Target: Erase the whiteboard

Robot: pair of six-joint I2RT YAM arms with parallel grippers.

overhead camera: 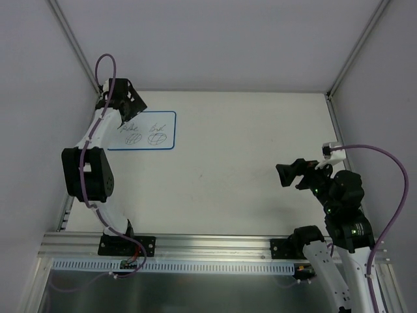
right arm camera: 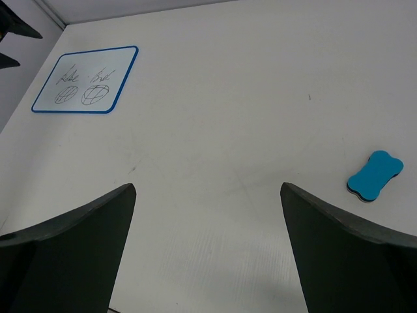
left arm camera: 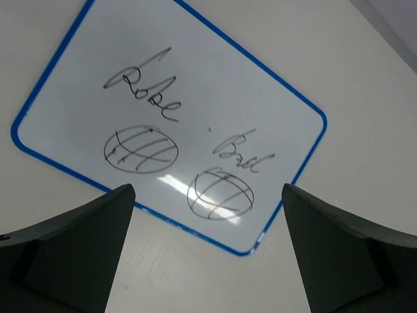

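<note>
Your left end effector is out at the far left corner of the worktop, hanging over the whiteboard. From the top camera you get most of the board. The arm covers its left edge, and the marks read as tiny squiggles.

Switch to the left wrist camera and the writing opens right up. There are two black scribbled words, each with a hatched circle below it, all inside a thin blue border with rounded corners. A streak of glare runs between the circles. Both jaws stand wide apart at the bottom corners of that view, with nothing between them but the board below, and they are not touching it.

Your right end effector sits on the right side, nearer the bases, and the top camera shows it only side-on. Its own wrist camera settles it: the jaws are spread wide and empty above bare worktop.

That same right wrist view gives you something neither other camera does. A blue bone-shaped eraser lies flat on the worktop off to the right, well apart from the whiteboard, which shows small in the far left corner.
</note>
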